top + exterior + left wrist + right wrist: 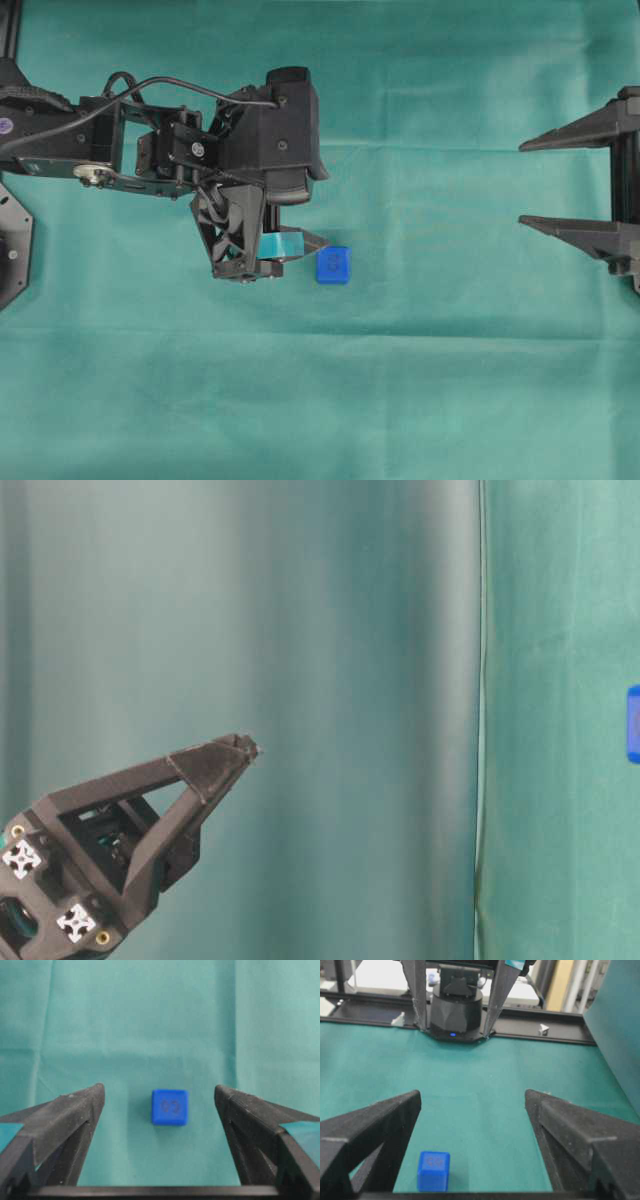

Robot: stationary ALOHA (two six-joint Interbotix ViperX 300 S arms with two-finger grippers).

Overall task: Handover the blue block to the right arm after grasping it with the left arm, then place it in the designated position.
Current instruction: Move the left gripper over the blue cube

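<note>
The blue block (333,265) lies on the green cloth near the middle of the table, a faint dark mark on its top. My left gripper (312,215), with teal bands, hangs above the table left of it, slanting down towards it, and stands open. In the left wrist view the blue block (170,1107) sits centred between the spread fingertips of the left gripper (159,1088), touching neither. My right gripper (522,183) waits open at the right edge, well apart from the block. The right wrist view has the blue block (434,1170) low in the view, between the right gripper's fingers, nearer the left one. The designated position does not show.
Green cloth (450,380) covers the whole table. In the right wrist view the left arm's base (454,1015) and a black frame rail (555,1030) stand at the far edge. A black mount plate (10,250) sits at the left edge.
</note>
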